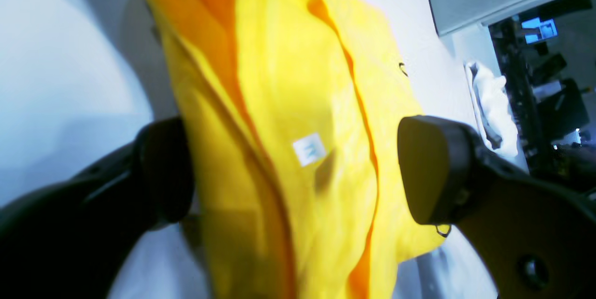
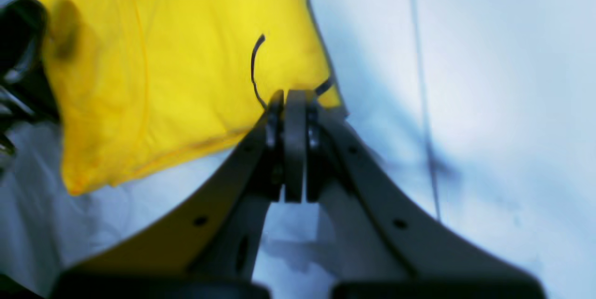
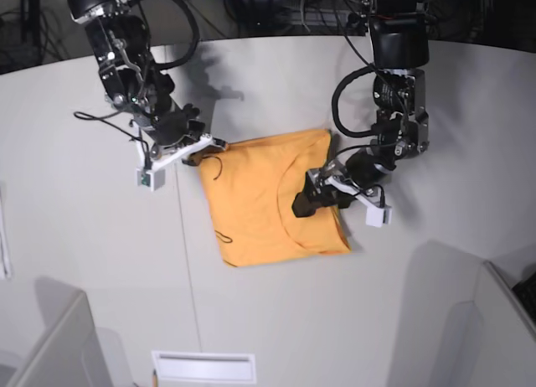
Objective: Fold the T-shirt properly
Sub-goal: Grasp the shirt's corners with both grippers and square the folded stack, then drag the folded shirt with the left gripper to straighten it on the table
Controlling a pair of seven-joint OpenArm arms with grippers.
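Mid-fold: T-shirt corner at 10 o'clock is pinched by right gripper; left gripper is spread wide over the 3 o'clock edge. Next, that edge needs clamping.

Setting: you are working at a robotics lab bench. Evidence: two black cabled arms mounted over a broad white curved table, grey partition panels at its near edge, a dark equipment rack with a lit blue screen beyond the table's far edge, and bundled cables behind the arm bases.
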